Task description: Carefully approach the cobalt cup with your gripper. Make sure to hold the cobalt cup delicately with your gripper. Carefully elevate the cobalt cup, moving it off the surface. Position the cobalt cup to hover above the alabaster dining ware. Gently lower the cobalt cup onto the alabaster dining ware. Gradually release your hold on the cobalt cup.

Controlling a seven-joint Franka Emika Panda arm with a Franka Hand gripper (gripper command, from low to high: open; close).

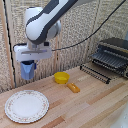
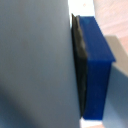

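Observation:
My gripper (image 1: 28,67) is shut on the small blue cup (image 1: 27,70) and holds it in the air, well above the wooden table. The large white plate (image 1: 27,106) with a thin brownish rim band lies on the table at the exterior view's lower left, below the cup. In the wrist view the cup's grey-blue wall (image 2: 32,65) fills most of the picture, pressed against a dark pad and a blue fingertip (image 2: 97,70). The other finger is hidden behind the cup.
A yellow bowl (image 1: 62,77) and a small orange object (image 1: 73,88) lie on the table to the exterior view's right of the plate. A dark toaster oven (image 1: 112,56) with a wire rack stands at the back right. A woven screen backs the table.

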